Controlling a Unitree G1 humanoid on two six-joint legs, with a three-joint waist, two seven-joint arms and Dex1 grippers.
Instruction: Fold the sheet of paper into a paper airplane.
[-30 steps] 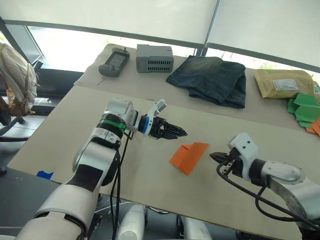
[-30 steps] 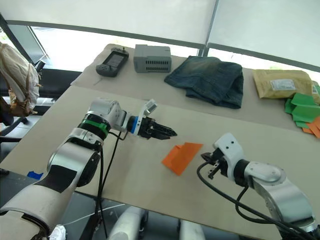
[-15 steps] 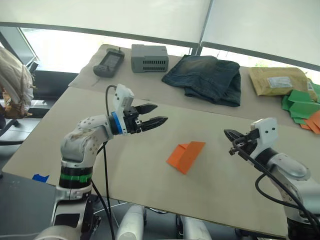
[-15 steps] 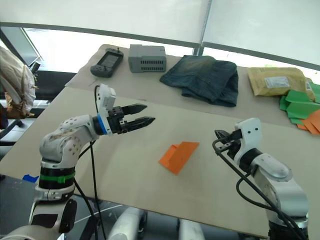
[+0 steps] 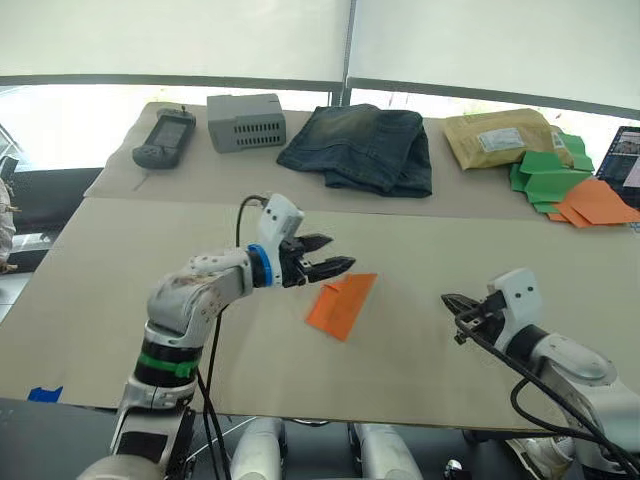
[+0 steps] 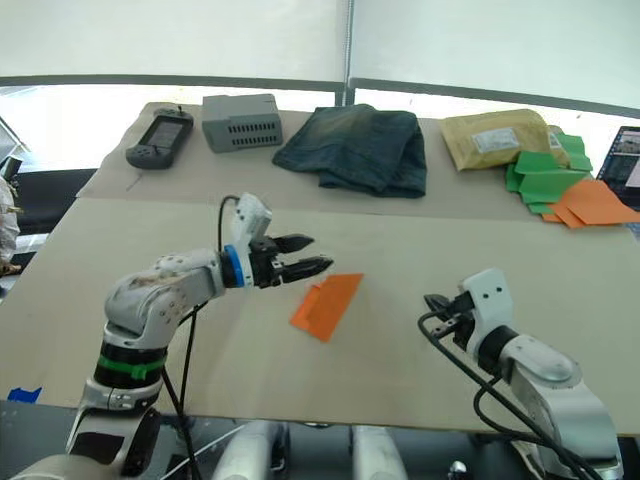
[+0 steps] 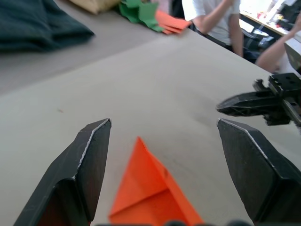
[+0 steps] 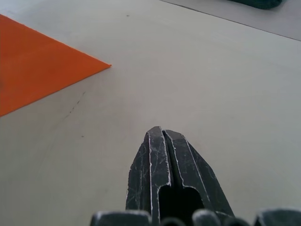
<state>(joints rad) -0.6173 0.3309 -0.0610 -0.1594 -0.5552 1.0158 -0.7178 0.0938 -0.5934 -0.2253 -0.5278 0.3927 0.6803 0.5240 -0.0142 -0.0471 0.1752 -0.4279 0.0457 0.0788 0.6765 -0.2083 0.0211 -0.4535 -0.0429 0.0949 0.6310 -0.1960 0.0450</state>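
An office or lab: long table (image 5: 120, 250) by blinded windows (image 5: 180, 40), people at desks

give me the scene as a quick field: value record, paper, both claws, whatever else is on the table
paper: orange sheet of paper, folded to a pointed wedge, flat on the near table
left claw: left claw open, at the paper's edge, holding nothing
right claw: right claw shut, empty, apart from the paper
far table: handheld device, grey box, jeans, tan envelope, green paper shapes

Matt orange sheet of paper (image 5: 341, 304) lies on a smooth, matt tabletop (image 5: 430, 250) near faded denim jeans (image 5: 362, 147).
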